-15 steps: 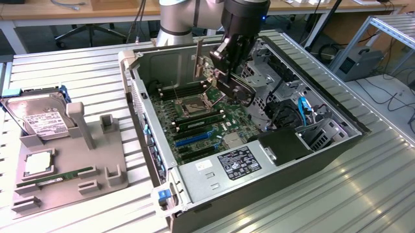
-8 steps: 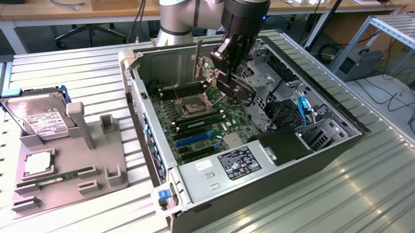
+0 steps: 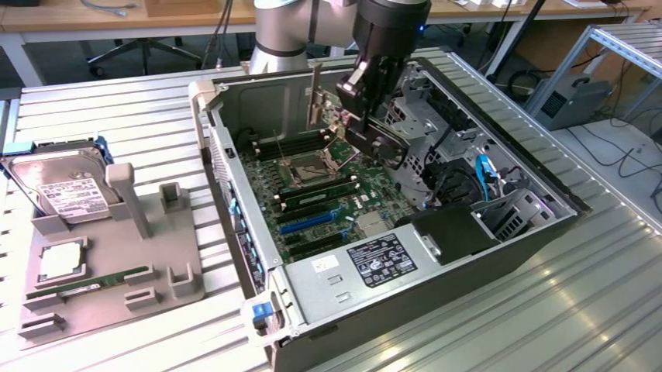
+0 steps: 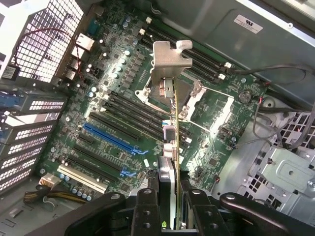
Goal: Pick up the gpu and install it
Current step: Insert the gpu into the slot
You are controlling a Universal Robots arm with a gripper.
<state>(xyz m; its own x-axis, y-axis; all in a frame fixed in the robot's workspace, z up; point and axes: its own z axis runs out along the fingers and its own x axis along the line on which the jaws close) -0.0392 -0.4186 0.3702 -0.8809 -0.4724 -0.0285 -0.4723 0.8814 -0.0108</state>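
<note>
My gripper [image 3: 362, 116] hangs over the open computer case [image 3: 517, 232], shut on the gpu [image 3: 329, 107]. The card is held on edge, above the motherboard and not touching it. Its silver-beige bracket [image 3: 315, 93] points toward the case's rear wall. In the wrist view the gpu [image 4: 172, 125] runs edge-on away from my gripper [image 4: 169, 196], with the bracket [image 4: 170, 61] at its far end over the CPU socket area. A black finger [image 4: 146, 199] presses on each side of the card. The blue slot [image 4: 110, 140] lies off to one side on the board.
On the exterior view's left, a grey fixture [image 3: 114, 256] holds a hard drive [image 3: 62, 194], a CPU [image 3: 62, 260] and a green RAM stick [image 3: 88, 287]. Drive cages and cables [image 3: 481, 174] line the case's right side. The power supply [image 3: 377, 263] sits at the near end.
</note>
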